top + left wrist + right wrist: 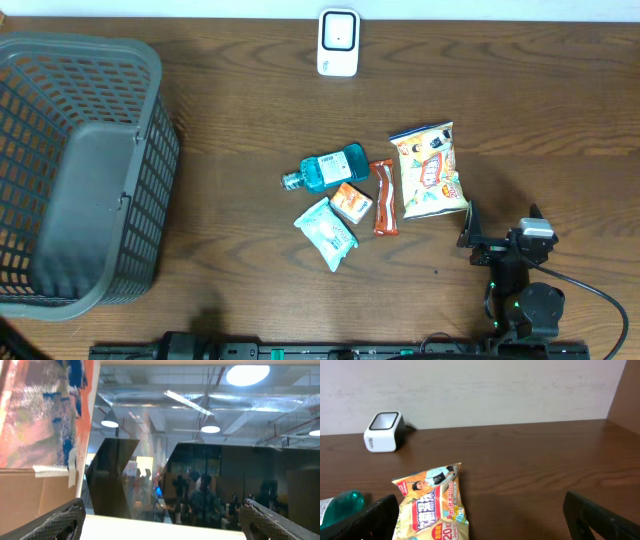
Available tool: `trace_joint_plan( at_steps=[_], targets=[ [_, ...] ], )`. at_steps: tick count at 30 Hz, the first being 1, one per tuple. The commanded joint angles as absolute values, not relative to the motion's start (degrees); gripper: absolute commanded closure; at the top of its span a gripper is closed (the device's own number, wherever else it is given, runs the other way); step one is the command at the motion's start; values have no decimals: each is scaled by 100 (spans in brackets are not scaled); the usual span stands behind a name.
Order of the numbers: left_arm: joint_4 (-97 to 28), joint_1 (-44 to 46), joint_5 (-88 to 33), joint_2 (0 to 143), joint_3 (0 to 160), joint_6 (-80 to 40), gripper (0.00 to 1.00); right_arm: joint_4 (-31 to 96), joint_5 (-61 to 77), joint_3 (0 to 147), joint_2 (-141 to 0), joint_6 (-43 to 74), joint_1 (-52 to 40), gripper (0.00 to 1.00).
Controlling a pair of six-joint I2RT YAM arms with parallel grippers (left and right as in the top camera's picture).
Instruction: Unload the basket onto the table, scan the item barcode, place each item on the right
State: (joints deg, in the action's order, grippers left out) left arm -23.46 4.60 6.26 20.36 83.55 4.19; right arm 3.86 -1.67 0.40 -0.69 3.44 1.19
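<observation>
Right gripper [500,225] was spread wide with nothing in it, sitting just off the near-right corner of the bag [430,170], so that arm was way closer than the left. Left gripper [162,510] gaped too, pointed up off the table [250,280]. Bag lay flat mid-table, long axis running near-to-far, top end pointing away from the robot. Scanner [338,42] stood far-left of it, bar [385,197] just left.

There's the right arm [515,265], matte black all over, a pale grey block [537,228] on top, green lights [494,288] glowing low down, a black cable [588,287] trailing off. The left fingertips [62,519] show dark cross-hatched texture.
</observation>
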Motion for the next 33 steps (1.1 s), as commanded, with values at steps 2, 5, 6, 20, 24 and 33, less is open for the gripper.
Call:
trace_joint_plan(
  at_steps=[2, 5, 6, 20, 24, 33],
  targets=[
    [-2355, 311, 117, 1809, 8361, 307, 2, 423, 333, 32, -67, 1131, 64, 1],
    [-2373, 303, -552, 1704, 8361, 259, 2, 355, 1100, 32, -163, 2517, 64, 1],
    [-2375, 301, -886, 1662, 8361, 263, 2, 318, 1490, 32, -193, 2880, 64, 1],
    [-2351, 290, -1992, 1144, 8361, 268, 2, -816, 5083, 32, -228, 4602, 67, 1],
    [-2353, 290, -1992, 978, 8361, 268, 2, -1275, 5527, 71, -233, 4598, 67, 1],
    [-2351, 290, -1992, 840, 8361, 268, 2, 1636, 4637, 1253, -766, 3000, 64, 1]
  ],
)
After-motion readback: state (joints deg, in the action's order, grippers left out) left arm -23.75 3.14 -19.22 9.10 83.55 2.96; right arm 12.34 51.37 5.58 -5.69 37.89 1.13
